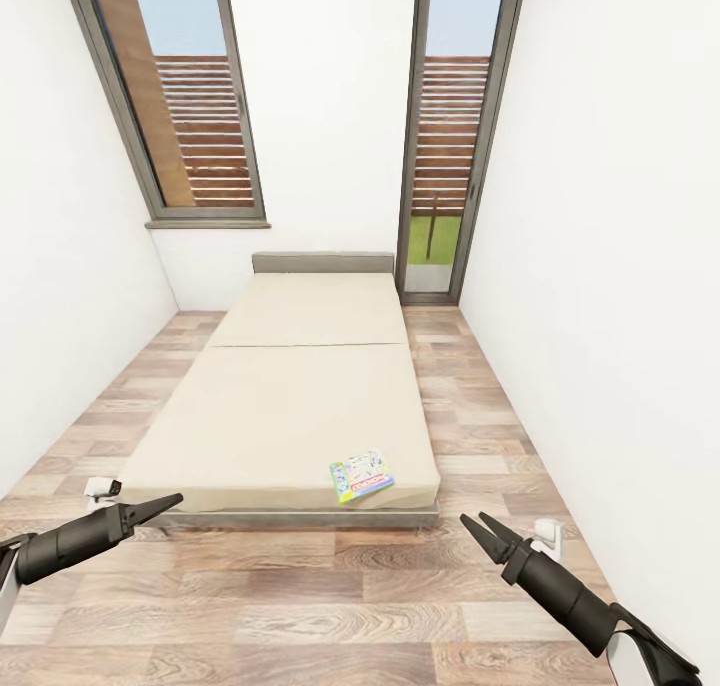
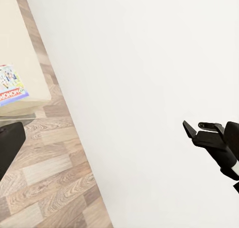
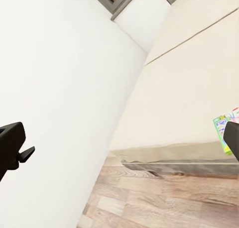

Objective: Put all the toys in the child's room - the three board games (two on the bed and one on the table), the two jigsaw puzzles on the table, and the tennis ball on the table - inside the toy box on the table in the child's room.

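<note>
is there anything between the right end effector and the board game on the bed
Nothing visible stands in the way. The board game lies flat near the foot corner of the bed on the robot's right side, and only bare wood floor separates it from the right end effector, which hangs open and empty.

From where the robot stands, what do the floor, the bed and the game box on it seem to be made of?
The floor looks like matte wood planks: brown grain and staggered seams show. The bed has a plain beige mattress that looks like soft fabric, with one seam across it, on a grey frame whose material I cannot tell. The board game looks like printed cardboard: thin, flat, colourful art.
</note>
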